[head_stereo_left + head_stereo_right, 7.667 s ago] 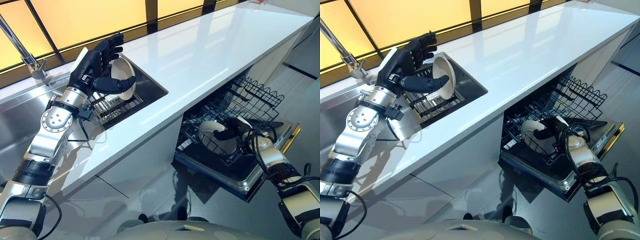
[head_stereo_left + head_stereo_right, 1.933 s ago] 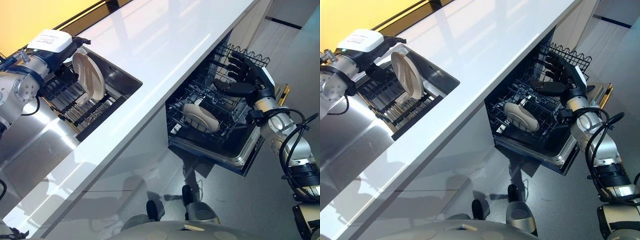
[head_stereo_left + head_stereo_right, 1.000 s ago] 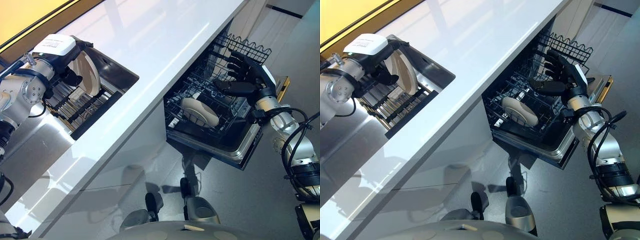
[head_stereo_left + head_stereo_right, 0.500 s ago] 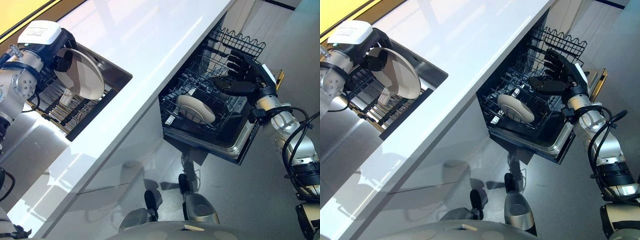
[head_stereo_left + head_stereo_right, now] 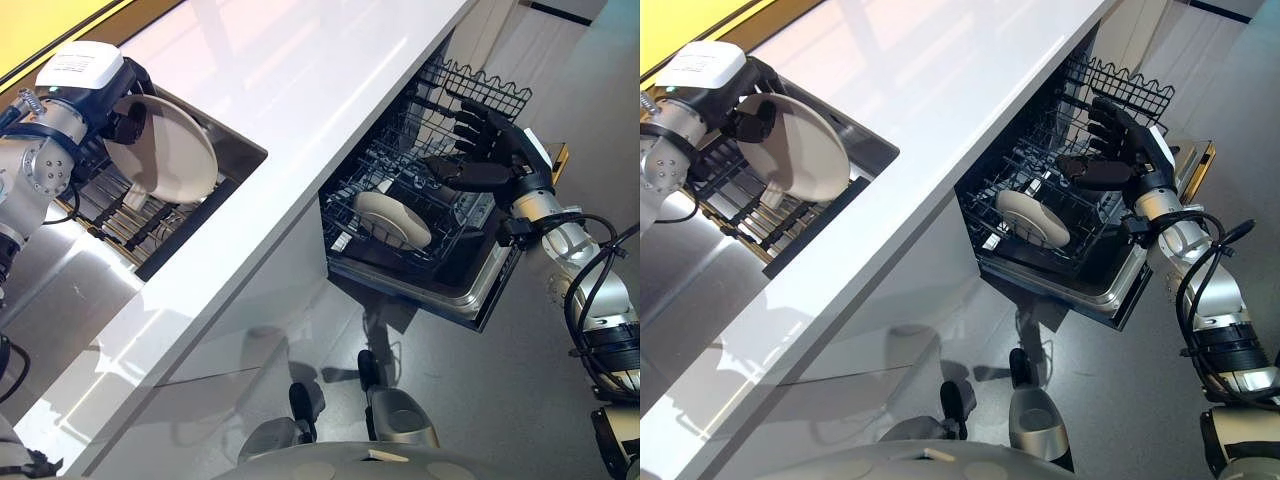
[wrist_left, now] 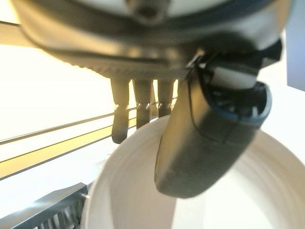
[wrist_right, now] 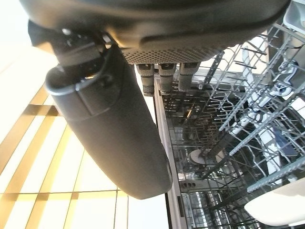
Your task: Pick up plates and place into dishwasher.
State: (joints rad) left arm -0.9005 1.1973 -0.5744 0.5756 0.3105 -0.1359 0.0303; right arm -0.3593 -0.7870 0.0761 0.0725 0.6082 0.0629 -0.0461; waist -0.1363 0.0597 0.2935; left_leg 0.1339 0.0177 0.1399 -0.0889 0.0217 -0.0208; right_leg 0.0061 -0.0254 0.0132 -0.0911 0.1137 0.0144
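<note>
Plates: I count two. One cream plate (image 5: 172, 152) is pinched in my left hand (image 5: 118, 117), thumb on its face and fingers (image 6: 120, 114) behind the rim, still in the sink rack (image 5: 120, 212). The second plate (image 5: 1033, 218) stands in the dishwasher rack (image 5: 1110, 95), below my right hand (image 5: 1118, 148), whose fingers are spread and hold nothing. I can read no writing.

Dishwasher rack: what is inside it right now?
One white plate lies in the dishwasher rack, with the right robot hand open above it. The rack's rear, under the countertop, is hidden.
</note>
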